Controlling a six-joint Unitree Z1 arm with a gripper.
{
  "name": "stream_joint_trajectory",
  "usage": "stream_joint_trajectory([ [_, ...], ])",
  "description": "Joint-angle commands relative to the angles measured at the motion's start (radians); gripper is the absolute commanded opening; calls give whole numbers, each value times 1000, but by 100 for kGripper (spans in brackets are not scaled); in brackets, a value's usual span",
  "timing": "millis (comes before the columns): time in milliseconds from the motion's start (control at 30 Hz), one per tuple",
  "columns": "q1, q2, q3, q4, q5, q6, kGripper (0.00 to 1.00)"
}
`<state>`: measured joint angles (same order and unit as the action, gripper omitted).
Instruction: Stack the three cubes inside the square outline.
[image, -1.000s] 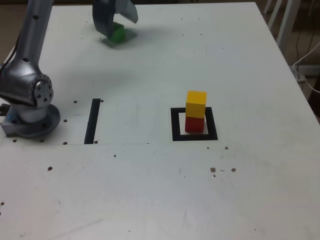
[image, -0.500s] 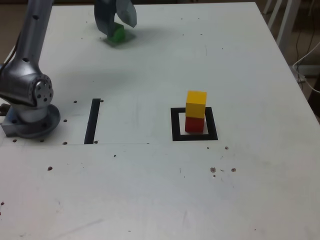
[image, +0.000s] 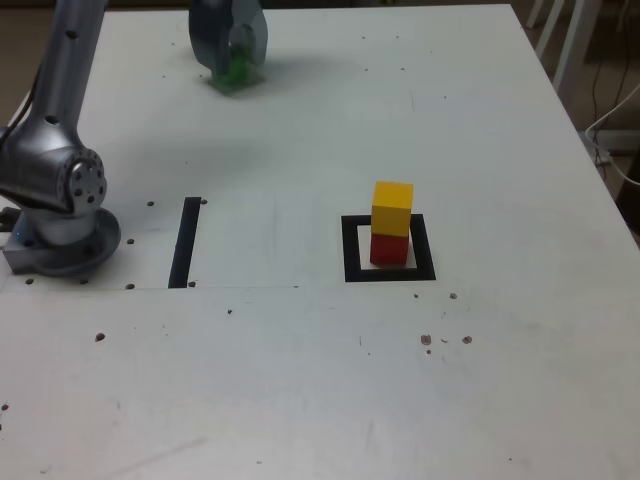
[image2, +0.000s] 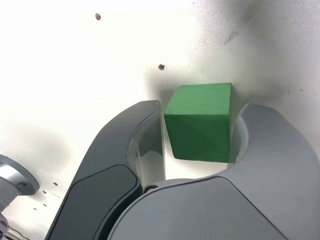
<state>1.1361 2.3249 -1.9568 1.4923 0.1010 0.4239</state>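
Two cubes stacked in the square, the third caught between the robot's jaws at the far edge of the table.

The gripper (image2: 200, 131) had its two grey jaws set either side of the green cube (image2: 200, 122), one jaw against a face of it and the other almost touching, so the jaws looked closed on the cube or very nearly so. The cube seemed to sit on the white table (image: 300, 380), not yet lifted. In the exterior view this pair was near the table's far edge, toward the left. Well apart from them, nearer the camera and toward the exterior view's right, the yellow cube (image: 392, 207) rested on the red cube (image: 389, 249) inside the black square outline (image: 350, 250). A straight black strip (image: 185, 242) lay near the arm's base (image: 60, 235). Judged from this, two thirds of the stack was built; the green cube was left to lift, carry over and set on the yellow one.
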Motion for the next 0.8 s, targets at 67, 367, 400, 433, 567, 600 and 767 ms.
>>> stream_joint_trajectory([
  [67,-10,2,0,2,-1,12,27],
  [367,-57,-27,14,7,5,46,27],
  [400,-65,-33,17,7,5,48,27],
  [433,-72,-39,20,8,6,51,27],
  [567,-110,-69,34,11,6,58,27],
  [600,-124,-81,40,13,6,59,27],
  [767,-186,-132,75,17,2,61,27],
])
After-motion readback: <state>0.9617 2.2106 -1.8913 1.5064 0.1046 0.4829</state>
